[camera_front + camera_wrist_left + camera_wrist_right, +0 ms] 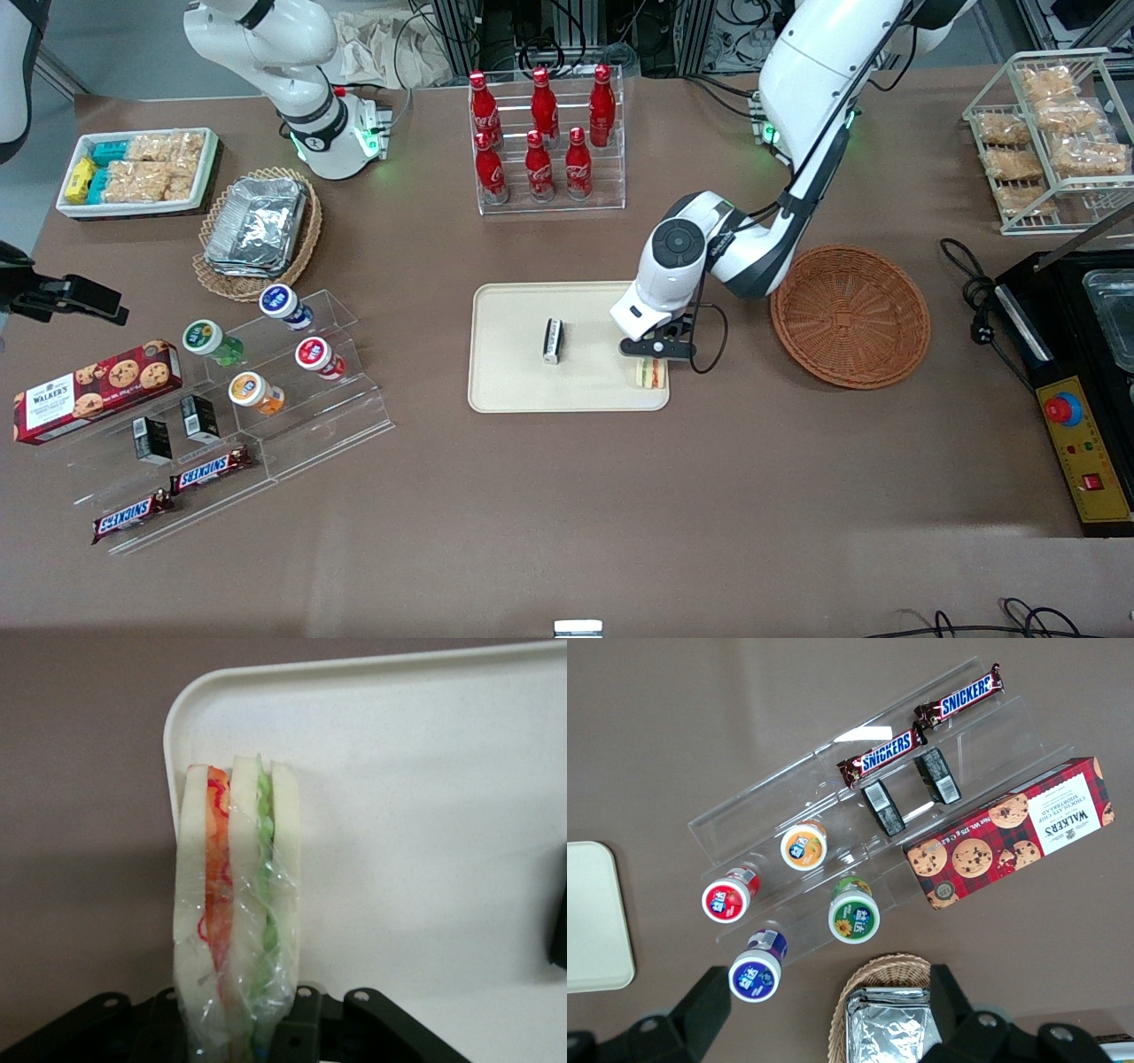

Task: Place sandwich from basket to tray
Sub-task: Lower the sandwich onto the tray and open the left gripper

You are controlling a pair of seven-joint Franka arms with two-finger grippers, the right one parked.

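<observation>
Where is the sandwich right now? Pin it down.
In the front view the sandwich is at the tray's corner nearest the basket, under the claw, with a small dark pack lying mid-tray beside it.

Front view: high, looking down over the whole table; left wrist view: close above the gripper, sharing sandwich and tray; right wrist view: straight down.

Bright, even overhead light; soft shadows, sharp.

Left arm bent low, tool pointing down, clamped on the sandwich
</observation>
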